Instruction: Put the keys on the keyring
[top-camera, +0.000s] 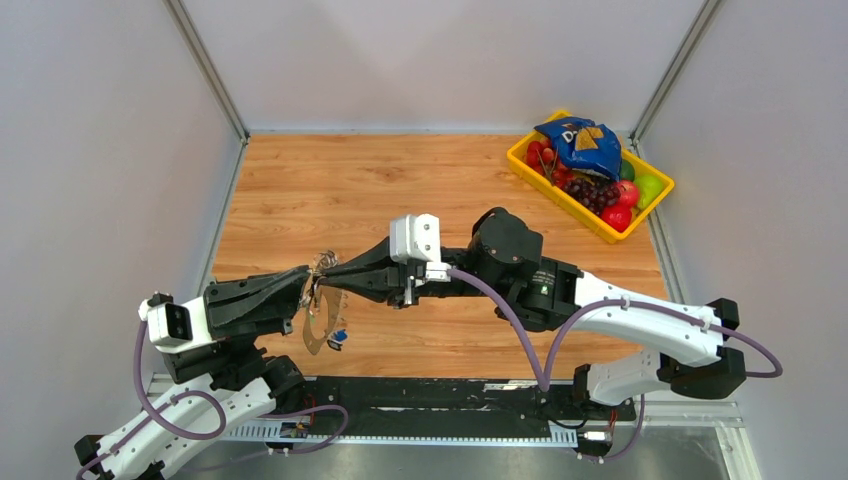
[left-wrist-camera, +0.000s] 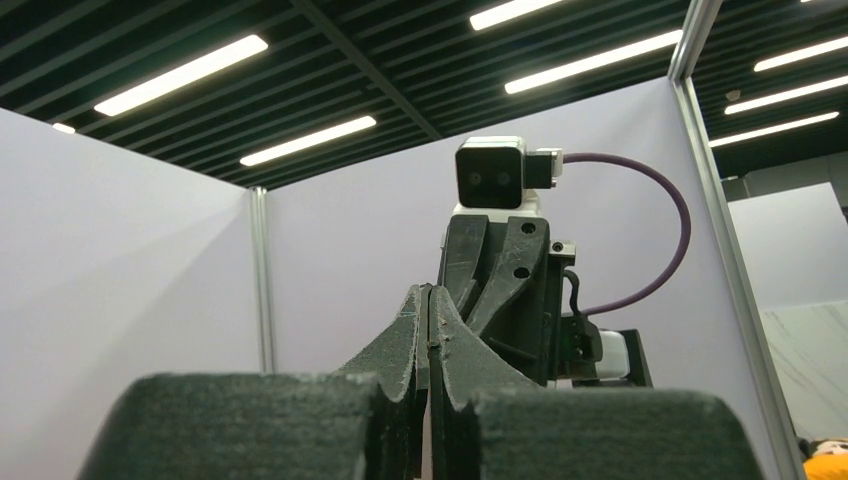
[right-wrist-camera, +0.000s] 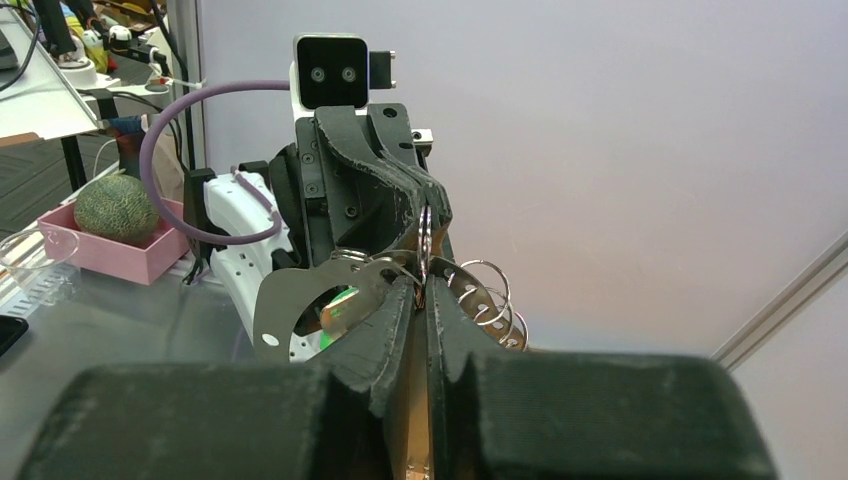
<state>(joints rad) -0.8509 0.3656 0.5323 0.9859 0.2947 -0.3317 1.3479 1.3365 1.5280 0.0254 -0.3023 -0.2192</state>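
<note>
My two grippers meet tip to tip above the wooden table's near left part. The left gripper (top-camera: 308, 285) (left-wrist-camera: 430, 295) is shut on the keyring (top-camera: 314, 328), a flat thin metal hoop with small holes that hangs from its tips. In the right wrist view the keyring (right-wrist-camera: 278, 300) spreads to both sides of my fingers. Several small silver split rings (right-wrist-camera: 487, 288) sit on its right side. A key with a green tag (right-wrist-camera: 341, 310) shows through the hoop, and a blue-tagged key (top-camera: 340, 338) hangs low. The right gripper (top-camera: 331, 272) (right-wrist-camera: 425, 285) has its jaws almost together, pinching a thin silver ring at the tips.
A yellow basket (top-camera: 522, 160) at the back right holds a blue chip bag (top-camera: 580, 145) and fruit. Grey walls and metal posts close in the table on three sides. Off the table, a pink tray (right-wrist-camera: 130, 262) holds a melon.
</note>
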